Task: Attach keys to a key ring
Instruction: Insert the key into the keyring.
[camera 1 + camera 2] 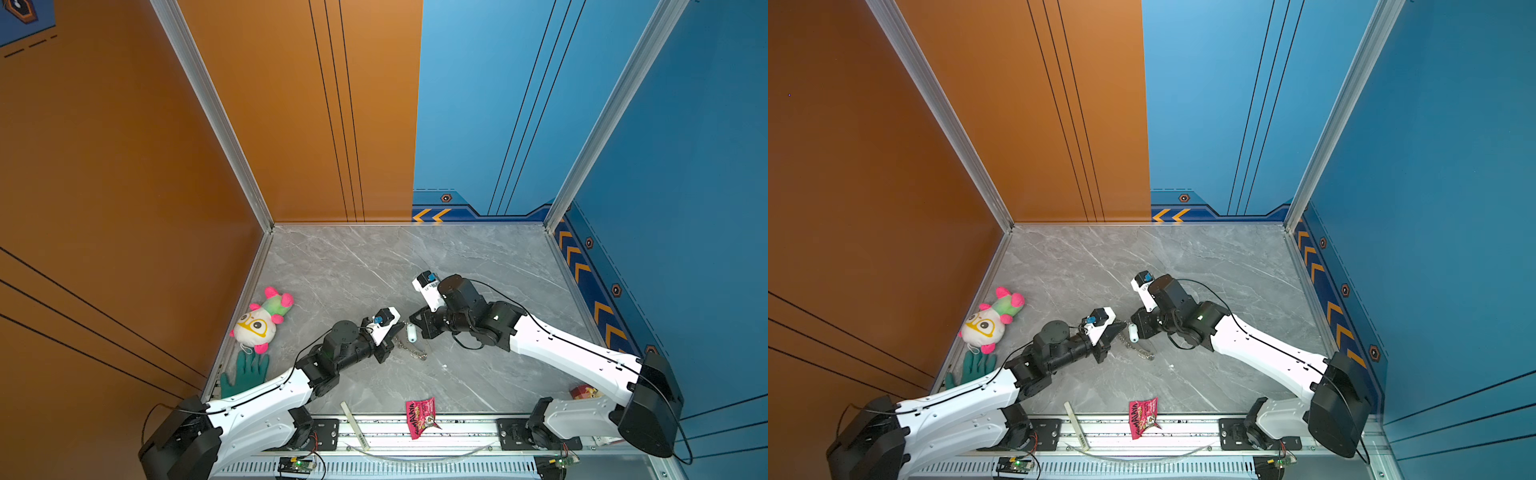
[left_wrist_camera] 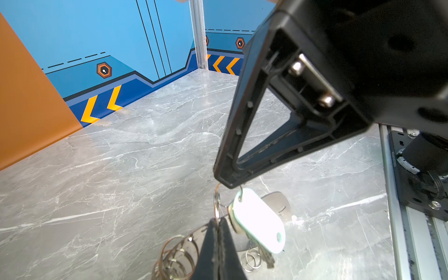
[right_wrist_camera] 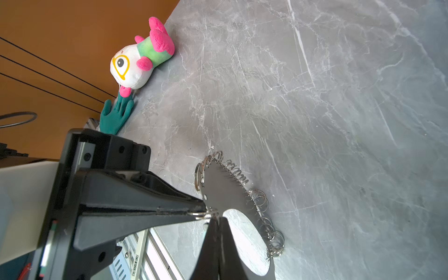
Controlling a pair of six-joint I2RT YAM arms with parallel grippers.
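Mid-table in both top views, my left gripper (image 1: 399, 333) and right gripper (image 1: 414, 321) meet tip to tip, both shut. In the left wrist view my left gripper (image 2: 218, 221) pinches a small silver ring (image 2: 216, 206), and the right gripper's tip sits on the top of that ring. The pale oblong tag (image 2: 259, 220) hangs from it, the silver key (image 2: 278, 202) behind it. In the right wrist view my right gripper (image 3: 215, 218) is shut at the same ring (image 3: 202, 214). The key ring's flat grey band (image 3: 225, 191), edged with several small rings (image 3: 263, 202), trails on the table.
A white, pink and green plush toy (image 1: 262, 320) and a green glove (image 1: 247, 372) lie by the orange left wall. A pink snack packet (image 1: 422, 417) and a pale strip (image 1: 353, 424) lie at the front rail. A small red item (image 1: 584, 391) sits under the right arm.
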